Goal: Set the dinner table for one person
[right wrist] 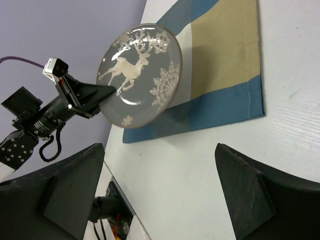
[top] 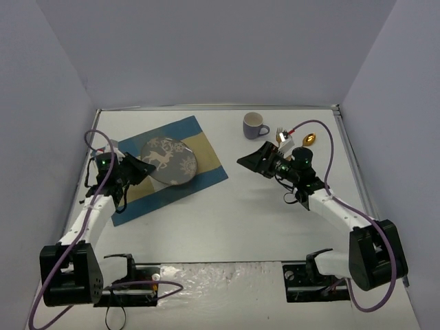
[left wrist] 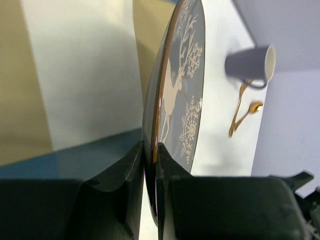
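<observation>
A grey plate (top: 168,161) with a white reindeer and a gold rim hangs tilted over the blue-and-tan placemat (top: 208,152). My left gripper (top: 141,167) is shut on the plate's left rim. In the left wrist view the jaws (left wrist: 151,150) pinch the plate's edge (left wrist: 182,95). My right gripper (top: 249,160) is open and empty above the white dinner table (top: 227,220), to the right of the placemat. Its wrist view shows the plate (right wrist: 140,75), the placemat (right wrist: 225,55) and bare table between the jaws (right wrist: 160,150).
A lavender mug (top: 254,125) stands at the back of the table. A gold fork (top: 280,135) and a gold spoon (top: 311,139) lie to the mug's right, just behind my right wrist. Grey walls close in three sides.
</observation>
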`<state>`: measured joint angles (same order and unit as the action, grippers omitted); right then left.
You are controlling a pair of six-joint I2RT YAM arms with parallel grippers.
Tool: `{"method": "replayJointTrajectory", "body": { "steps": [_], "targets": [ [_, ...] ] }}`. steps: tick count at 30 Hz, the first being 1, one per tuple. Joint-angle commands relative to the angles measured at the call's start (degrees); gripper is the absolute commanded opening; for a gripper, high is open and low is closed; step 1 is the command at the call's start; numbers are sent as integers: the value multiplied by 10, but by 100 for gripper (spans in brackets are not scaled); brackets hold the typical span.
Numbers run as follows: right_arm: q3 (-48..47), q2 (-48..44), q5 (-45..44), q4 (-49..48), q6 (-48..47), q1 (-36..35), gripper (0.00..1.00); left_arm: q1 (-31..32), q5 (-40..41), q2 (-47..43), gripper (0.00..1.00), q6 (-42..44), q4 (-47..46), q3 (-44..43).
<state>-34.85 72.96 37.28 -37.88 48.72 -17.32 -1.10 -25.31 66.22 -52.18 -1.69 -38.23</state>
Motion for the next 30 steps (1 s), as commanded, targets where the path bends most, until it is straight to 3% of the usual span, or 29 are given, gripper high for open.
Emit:
{"method": "replayJointTrajectory", "body": {
  "steps": [1, 9, 30],
  "targets": [
    [-14, -55, 10, 34, -65, 9, 89, -85, -91, -24, 0, -42, -197, -3],
    [6, -89, 42, 43, -77, 28, 89, -146, -119, 59, 0, -68, -327, 5],
    [13, -106, 56, 76, -105, 49, 90, -155, -153, 240, 0, -116, -505, 16]
  ]
}}
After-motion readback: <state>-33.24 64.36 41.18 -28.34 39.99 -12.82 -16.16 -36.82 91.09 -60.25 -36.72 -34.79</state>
